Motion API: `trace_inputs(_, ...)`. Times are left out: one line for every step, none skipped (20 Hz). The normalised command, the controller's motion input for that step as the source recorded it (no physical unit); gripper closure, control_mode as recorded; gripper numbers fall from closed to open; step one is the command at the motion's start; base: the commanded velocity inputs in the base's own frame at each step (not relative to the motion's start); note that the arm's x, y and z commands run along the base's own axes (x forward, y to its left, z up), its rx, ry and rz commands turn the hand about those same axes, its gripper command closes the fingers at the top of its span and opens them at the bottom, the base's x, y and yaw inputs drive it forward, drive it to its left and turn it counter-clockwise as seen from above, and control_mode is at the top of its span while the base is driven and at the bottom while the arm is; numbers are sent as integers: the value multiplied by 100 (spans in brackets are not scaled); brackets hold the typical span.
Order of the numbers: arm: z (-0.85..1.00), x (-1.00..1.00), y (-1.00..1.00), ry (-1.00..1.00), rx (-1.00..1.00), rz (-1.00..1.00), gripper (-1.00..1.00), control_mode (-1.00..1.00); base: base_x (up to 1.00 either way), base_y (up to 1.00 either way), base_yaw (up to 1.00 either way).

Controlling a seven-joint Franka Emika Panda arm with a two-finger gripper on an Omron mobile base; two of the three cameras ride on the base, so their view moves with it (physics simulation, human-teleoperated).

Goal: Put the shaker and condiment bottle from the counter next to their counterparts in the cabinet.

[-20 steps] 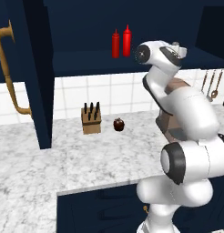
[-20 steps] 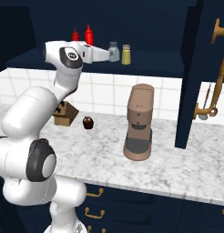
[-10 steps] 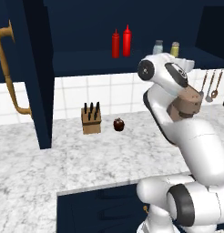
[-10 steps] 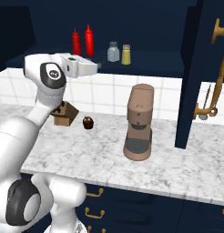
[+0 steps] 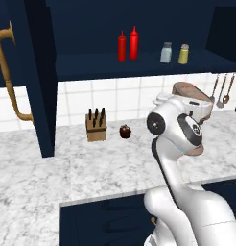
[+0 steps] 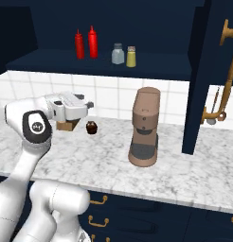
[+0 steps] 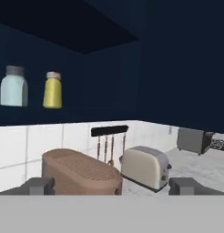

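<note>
The jaws (image 7: pixel 112 185) are standing spread wide and gripping nothing, their 2 dark tips rising at the bottom of the hand view with open air between them. In the right base view the gripper (image 6: pixel 84 106) is held well above the tabletop (image 6: pixel 99 156), pointing across toward the brown coffee machine (image 6: pixel 145 126).

Just ahead of and below the jaws, the coffee machine's ribbed top (image 7: pixel 82 170) is lying closest, with a toaster (image 7: pixel 145 167) a little beyond it and hanging utensils (image 7: pixel 109 143) on the tiled wall behind.

Well above and beyond the jaws, on the cabinet shelf (image 6: pixel 90 66), the shaker (image 7: pixel 13 86) is standing upright just beside its yellowish counterpart (image 7: pixel 53 90), apart but near. Farther along the same shelf, away from the jaws, the condiment bottle (image 6: pixel 92 42) is standing just beside the darker red bottle (image 6: pixel 79 45).

Judging from this, both items look placed and the arm seems to be clearing away. Doing that well means carrying the hand clear of the coffee machine, keeping the empty jaws below the shelf edge so nothing upright gets nudged, and avoiding the knife block (image 5: pixel 96 127) and small dark round object (image 5: pixel 124 131) on the tabletop.
</note>
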Motion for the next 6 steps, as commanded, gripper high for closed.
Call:
trace_inputs(-100, -100, 0, 3, -14, 2, -100, -100, 0, 0, 0)
trace_inputs(-100, -100, 0, 5, -13, 2, -100, -100, 0, 0, 0)
trace_inputs(-100, -100, 0, 7, -13, 1, -100, -100, 0, 0, 0)
trace_inputs(-100, -100, 0, 11, -12, 0, -100, -100, 0, 0, 0)
trace_inputs(-100, -100, 0, 13, -12, 0, -100, -100, 0, 0, 0)
trace_inputs(-100, -100, 0, 14, -12, 0, -100, -100, 0, 0, 0)
